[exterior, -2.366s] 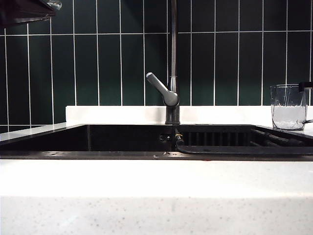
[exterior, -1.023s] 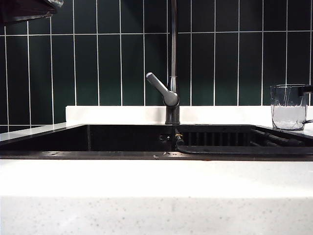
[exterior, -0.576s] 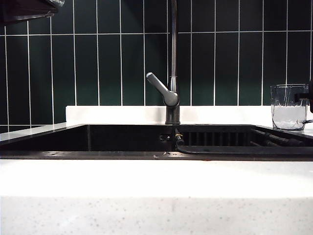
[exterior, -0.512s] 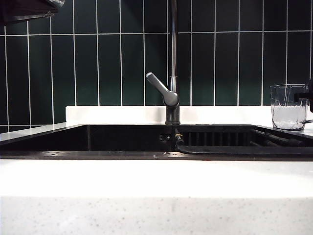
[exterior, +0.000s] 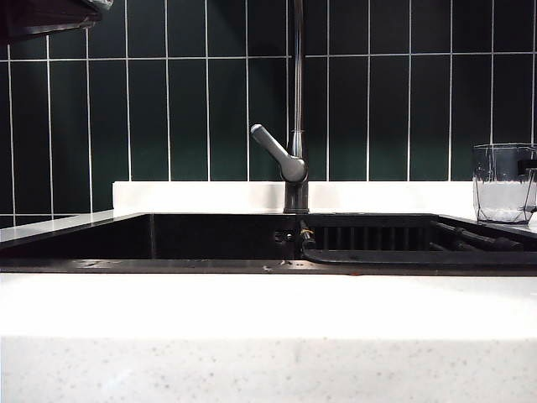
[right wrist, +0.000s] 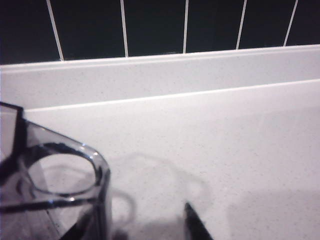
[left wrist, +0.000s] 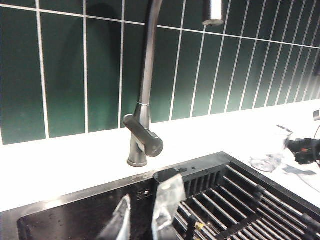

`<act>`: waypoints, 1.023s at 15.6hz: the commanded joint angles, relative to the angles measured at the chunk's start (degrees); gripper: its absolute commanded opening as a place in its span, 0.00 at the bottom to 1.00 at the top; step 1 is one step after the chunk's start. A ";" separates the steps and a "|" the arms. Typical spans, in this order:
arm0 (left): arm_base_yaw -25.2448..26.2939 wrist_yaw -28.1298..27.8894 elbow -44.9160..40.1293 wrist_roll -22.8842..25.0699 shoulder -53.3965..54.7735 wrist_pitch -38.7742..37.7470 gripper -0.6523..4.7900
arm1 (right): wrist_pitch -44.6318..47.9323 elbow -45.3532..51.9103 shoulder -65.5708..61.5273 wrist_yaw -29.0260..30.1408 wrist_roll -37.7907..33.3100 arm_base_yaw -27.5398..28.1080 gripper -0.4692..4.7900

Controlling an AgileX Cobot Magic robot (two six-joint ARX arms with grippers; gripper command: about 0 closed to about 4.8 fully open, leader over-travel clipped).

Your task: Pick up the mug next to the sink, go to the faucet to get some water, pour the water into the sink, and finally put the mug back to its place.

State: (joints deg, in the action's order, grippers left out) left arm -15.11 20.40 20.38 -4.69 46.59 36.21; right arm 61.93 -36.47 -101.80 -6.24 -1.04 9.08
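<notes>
The clear mug (exterior: 503,183) stands on the white counter right of the black sink (exterior: 168,264), at the exterior view's right edge. In the right wrist view the mug (right wrist: 55,185) is close. My right gripper (right wrist: 137,227) is open around the mug's handle: one dark finger shows through the glass, the other fingertip (right wrist: 195,226) is outside on the counter side. The left wrist view shows the mug (left wrist: 270,150) with the right gripper (left wrist: 304,150) at it. My left gripper (left wrist: 145,215) hangs open and empty over the sink (left wrist: 75,215), in front of the faucet (left wrist: 145,75).
The faucet (exterior: 296,101) rises behind the sink's middle, its lever (exterior: 273,149) angled up to the left. A black slatted rack (exterior: 403,243) fills the sink's right half. Dark green tiles back the white ledge. The left arm's dark body (exterior: 42,17) fills the top left corner.
In the exterior view the mug has slid a little to the right along the counter, with the right gripper's dark part at its far side. The left arm and faucet look the same.
</notes>
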 commanded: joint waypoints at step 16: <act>0.00 1.36 0.31 -0.04 -0.07 0.72 0.24 | -0.37 -3.04 -1.88 2.51 0.00 -0.28 0.22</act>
State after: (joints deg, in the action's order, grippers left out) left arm -15.11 21.45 20.38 -4.71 46.61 36.21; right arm 60.95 -39.31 -103.85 -3.64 -0.99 8.78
